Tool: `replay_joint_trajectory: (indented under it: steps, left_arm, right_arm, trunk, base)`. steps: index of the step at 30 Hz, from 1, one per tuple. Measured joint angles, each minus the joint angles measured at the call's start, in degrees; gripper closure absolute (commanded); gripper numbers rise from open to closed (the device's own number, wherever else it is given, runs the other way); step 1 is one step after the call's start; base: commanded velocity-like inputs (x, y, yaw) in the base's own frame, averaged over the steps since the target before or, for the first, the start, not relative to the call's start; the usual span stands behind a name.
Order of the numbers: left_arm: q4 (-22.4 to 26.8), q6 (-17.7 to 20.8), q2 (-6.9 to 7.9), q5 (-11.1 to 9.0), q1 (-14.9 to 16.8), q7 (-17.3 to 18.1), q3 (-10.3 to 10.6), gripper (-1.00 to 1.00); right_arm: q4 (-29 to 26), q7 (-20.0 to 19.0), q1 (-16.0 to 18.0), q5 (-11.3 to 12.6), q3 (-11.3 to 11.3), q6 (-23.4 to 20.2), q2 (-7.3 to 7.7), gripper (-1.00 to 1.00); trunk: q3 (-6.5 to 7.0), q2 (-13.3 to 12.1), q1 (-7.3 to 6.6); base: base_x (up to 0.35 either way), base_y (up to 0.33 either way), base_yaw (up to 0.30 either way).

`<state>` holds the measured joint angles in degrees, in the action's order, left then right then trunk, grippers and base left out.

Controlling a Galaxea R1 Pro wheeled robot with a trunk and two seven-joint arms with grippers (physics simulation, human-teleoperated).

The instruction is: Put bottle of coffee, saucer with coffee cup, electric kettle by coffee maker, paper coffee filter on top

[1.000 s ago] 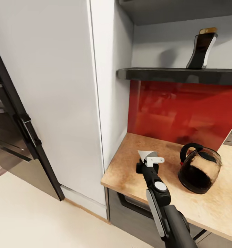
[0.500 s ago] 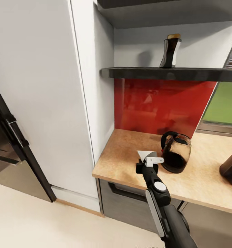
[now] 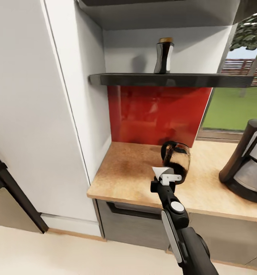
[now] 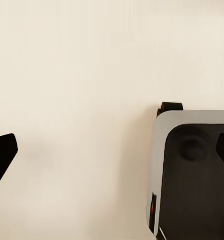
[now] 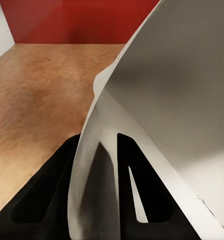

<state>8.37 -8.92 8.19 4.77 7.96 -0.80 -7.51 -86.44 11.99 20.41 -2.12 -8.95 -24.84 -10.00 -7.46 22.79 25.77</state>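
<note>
**A:** What's different from a second ago?

**B:** The whole head view has swung to the right, so that's the camera turning, not the things moving. The dark oven door that sat at nine o'clock is nearly gone, and the coffee maker (image 3: 247,160) has come into the picture at three o'clock, standing on the countertop (image 3: 124,177).

**A:** And the right gripper (image 3: 163,176)?

**B:** Same spot in the view as before, just below centre, closed on the paper filter (image 3: 162,171). The right wrist view shows the white paper (image 5: 166,115) pinched between the dark fingers (image 5: 134,170), its cone fanning out over the wood.

**A:** Left gripper?

**B:** The left wrist view shows pale floor, a grey and black part of the robot, and a dark fingertip (image 4: 1,155) at each side edge, wide apart. It is open.

**A:** Where's everything else?

**B:** The kettle (image 3: 176,160) sits on the countertop just behind the filter, toward twelve o'clock of the gripper. The coffee bottle (image 3: 164,56) stands on the black shelf (image 3: 170,80) at twelve o'clock, not yet brought down.

**A:** So what does the turn mean?

**B:** I'd judge it's lining up on the coffee maker, which is well apart from the gripper toward three o'clock, so the filter can go on top. Thin paper may shift or crease in the pinch.
</note>
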Motion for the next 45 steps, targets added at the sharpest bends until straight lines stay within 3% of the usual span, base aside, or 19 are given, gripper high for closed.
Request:
replay_joint_trajectory:
  steps: [9, 45]
  left_arm:
    - [0.0, 0.1, 0.08, 0.0, 0.0, 0.0, -0.3, -1.00]
    - [0.5, -0.3, 0.00, 0.0, 0.0, 0.0, 0.4, -1.00]
  right_arm:
    - [0.0, 0.0, 0.0, 0.0, 0.0, 0.0, 0.00, 1.00]
    - [0.0, 0.0, 0.0, 0.0, 0.2, 0.0, 0.00, 1.00]
  trunk:
    - [-0.32, 0.0, -0.02]
    - [-1.58, 0.0, -0.02]
  base:
    - [-0.173, 0.000, -0.260]
    - [-0.001, 0.000, -0.251]
